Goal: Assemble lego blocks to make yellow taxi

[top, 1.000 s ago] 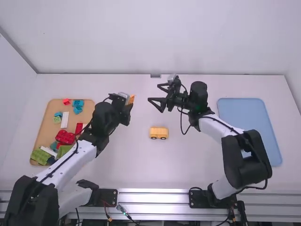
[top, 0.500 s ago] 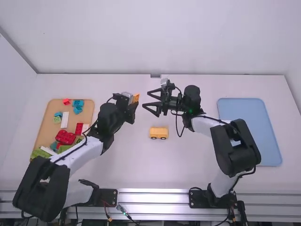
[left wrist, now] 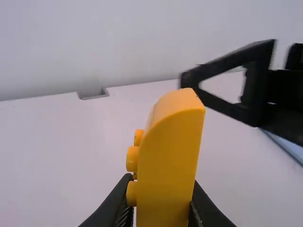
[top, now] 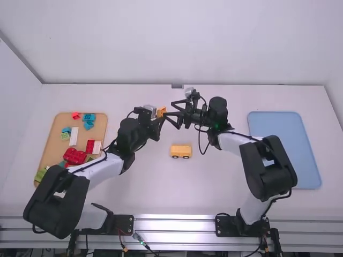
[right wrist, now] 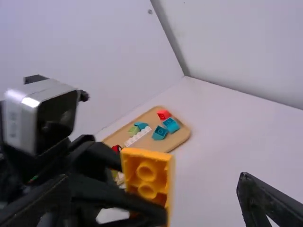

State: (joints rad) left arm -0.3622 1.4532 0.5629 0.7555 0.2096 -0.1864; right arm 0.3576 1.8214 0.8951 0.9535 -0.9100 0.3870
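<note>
**Block meets a second gripper above the waiting car**

Nearest me, at the middle of the frame, the small yellow car (top: 181, 151) stands upright on its wheels. Just up the frame, the left gripper (left wrist: 162, 189) is clamped on a yellow block (left wrist: 168, 161) with a rounded side, its studs sticking out sideways. The right gripper (top: 169, 108) is spread wide at the block's free end; whether it touches, I can't tell.

I'd call this step a handover or a regrip, with the block meant for the car. Next, the right gripper should line its 2 fingers up on either side of the block and close, and only then should the left let go. After that the block wants turning studs up or down to suit the car.

As for edges, the metal rail (top: 174, 225) runs along the bottom, with a broad strip of table (top: 161, 195) between it and the car. The tray (top: 53, 147) of spare blocks (top: 74, 156) sits at the left, the blue tray (top: 278, 134) at the right, both well apart from the car. The tight spot is between the 2 grippers, where knuckles could knock. Beyond them there's room before the back wall (top: 177, 43).
</note>
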